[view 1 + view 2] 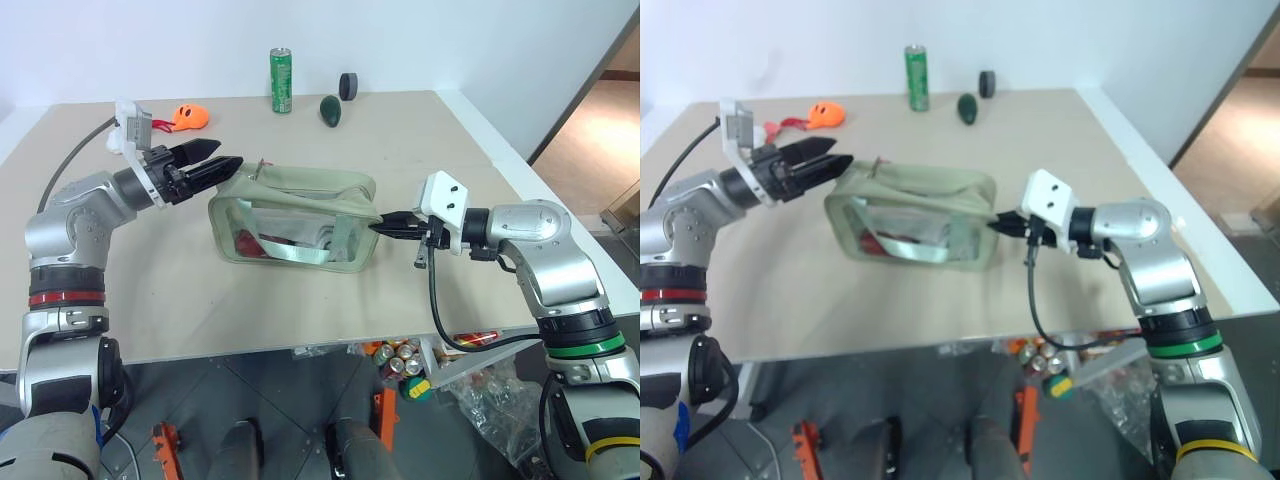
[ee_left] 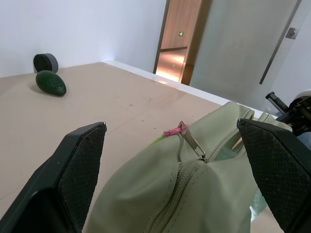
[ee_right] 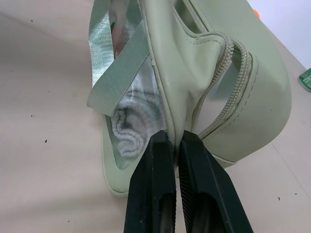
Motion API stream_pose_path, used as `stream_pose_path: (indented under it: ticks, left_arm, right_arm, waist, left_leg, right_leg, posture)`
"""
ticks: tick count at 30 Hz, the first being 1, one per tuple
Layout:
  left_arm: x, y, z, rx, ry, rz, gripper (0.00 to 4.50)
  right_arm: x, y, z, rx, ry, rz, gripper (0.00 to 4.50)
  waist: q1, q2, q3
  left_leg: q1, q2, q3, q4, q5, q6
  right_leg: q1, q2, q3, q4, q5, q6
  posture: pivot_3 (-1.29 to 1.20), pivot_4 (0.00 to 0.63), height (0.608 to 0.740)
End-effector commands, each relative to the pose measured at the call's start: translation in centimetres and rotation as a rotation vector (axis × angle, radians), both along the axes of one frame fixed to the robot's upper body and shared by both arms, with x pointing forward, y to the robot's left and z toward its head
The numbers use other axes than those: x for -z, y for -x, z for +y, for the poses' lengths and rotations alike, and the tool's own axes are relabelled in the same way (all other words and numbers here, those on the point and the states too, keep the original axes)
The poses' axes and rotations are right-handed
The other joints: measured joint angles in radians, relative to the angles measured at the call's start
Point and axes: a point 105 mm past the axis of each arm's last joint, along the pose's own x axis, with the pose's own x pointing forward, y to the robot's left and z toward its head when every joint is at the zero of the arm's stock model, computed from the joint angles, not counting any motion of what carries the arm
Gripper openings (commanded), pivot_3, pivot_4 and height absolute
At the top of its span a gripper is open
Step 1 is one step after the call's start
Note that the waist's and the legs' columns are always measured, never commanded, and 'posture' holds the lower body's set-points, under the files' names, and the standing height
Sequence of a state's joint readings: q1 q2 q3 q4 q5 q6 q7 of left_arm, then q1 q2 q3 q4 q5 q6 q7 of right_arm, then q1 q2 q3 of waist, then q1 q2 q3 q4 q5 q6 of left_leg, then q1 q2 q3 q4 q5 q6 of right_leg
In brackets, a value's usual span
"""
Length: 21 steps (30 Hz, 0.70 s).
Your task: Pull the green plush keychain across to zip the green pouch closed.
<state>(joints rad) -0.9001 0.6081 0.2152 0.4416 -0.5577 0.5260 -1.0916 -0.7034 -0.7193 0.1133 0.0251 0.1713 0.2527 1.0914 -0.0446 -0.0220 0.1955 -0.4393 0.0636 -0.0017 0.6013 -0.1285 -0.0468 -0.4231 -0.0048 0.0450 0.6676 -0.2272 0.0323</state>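
Note:
The green pouch [image 1: 290,215] lies on the table, clear window facing me, with a rolled cloth inside. Its zipper [image 3: 228,82] gapes along the top. The metal zipper pull [image 2: 192,141] stands at the pouch's left end with a pinkish loop [image 2: 174,131] on it. Of the green plush keychain only a lime sliver [image 2: 154,141] shows behind the pouch's edge. My left gripper [image 1: 228,156] is open, its fingers [image 2: 80,170] spread wide either side of that end and touching nothing. My right gripper [image 1: 385,227] is shut on the fabric at the pouch's right end.
At the back of the table stand a green can [image 1: 281,80], a dark green egg-shaped object [image 1: 330,109] and a black roll [image 1: 347,86]. An orange plush [image 1: 188,117] lies at the back left. The table's front edge [image 1: 300,345] runs well below the pouch.

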Motion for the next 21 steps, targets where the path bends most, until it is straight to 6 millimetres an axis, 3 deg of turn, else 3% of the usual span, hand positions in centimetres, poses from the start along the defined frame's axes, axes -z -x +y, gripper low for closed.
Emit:
stream_pose_path:
  ticks: [1,10,21]
  left_arm:
    - [-0.9,0.6,1.2,-0.009,-0.031,-0.06,4.47]
    - [1.8,3.5,3.2,0.076,-0.157,-0.044,4.47]
    - [4.2,2.5,2.2,0.068,-0.182,0.021,4.47]
  right_arm:
    - [-0.9,0.2,0.3,-0.016,0.004,-0.038,0.0]
    - [-0.9,0.3,0.2,-0.014,0.006,-0.037,0.0]
    - [-1.0,0.1,0.5,-0.022,0.006,-0.039,0.0]
  waist:
    - [0.0,0.0,0.0]
    - [-0.002,0.0,0.0]
    - [-0.001,0.0,0.0]
  left_leg:
    - [0.0,0.0,0.0,0.0,0.0,0.0]
    - [0.0,0.0,0.0,0.0,0.0,0.0]
    - [0.0,0.0,0.001,0.0,0.0,0.0]
  right_leg:
    - [0.0,0.0,0.0,0.0,0.0,0.0]
    - [0.0,0.0,0.0,0.0,0.0,0.0]
    - [0.0,0.0,0.001,0.0,0.0,-0.001]
  posture:
    - [0.0,0.15,0.74]
    - [0.0,0.15,0.74]
    - [0.0,0.15,0.74]
